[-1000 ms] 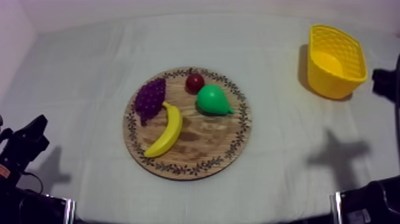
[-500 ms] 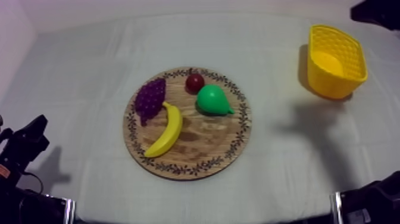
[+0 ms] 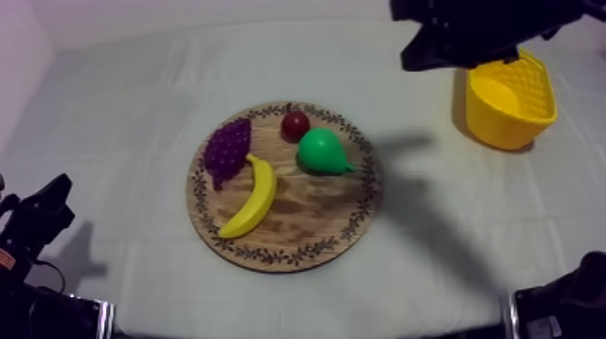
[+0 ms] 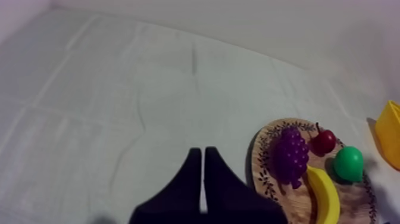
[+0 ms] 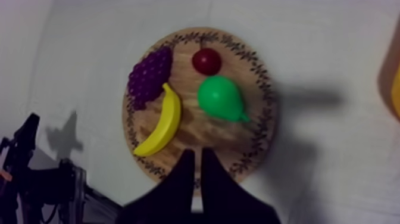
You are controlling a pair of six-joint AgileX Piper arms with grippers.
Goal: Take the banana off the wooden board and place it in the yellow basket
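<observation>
The yellow banana (image 3: 252, 196) lies on the left half of the round wooden board (image 3: 284, 248), beside the purple grapes (image 3: 226, 151). My right arm (image 3: 473, 29) reaches in from the upper right, high over the far rim of the yellow basket (image 3: 509, 99). From above, my right gripper (image 5: 194, 155) looks down on the banana (image 5: 161, 122); its fingers lie together as a narrow wedge with nothing in them, over the board's near rim. My left gripper (image 4: 203, 152) is shut on nothing and rests low at the left (image 3: 41, 215), apart from the board (image 4: 262, 173).
A green pear (image 3: 322, 151) and a small red fruit (image 3: 295, 124) share the board's far right part. The right arm's shadow falls across the cloth between board and basket. Bare cloth surrounds the board.
My right arm has swung from the right edge up and leftward, so it now hangs over the basket's far side. Its shadow has slid toward the board. The fruit and left arm stayed put.
</observation>
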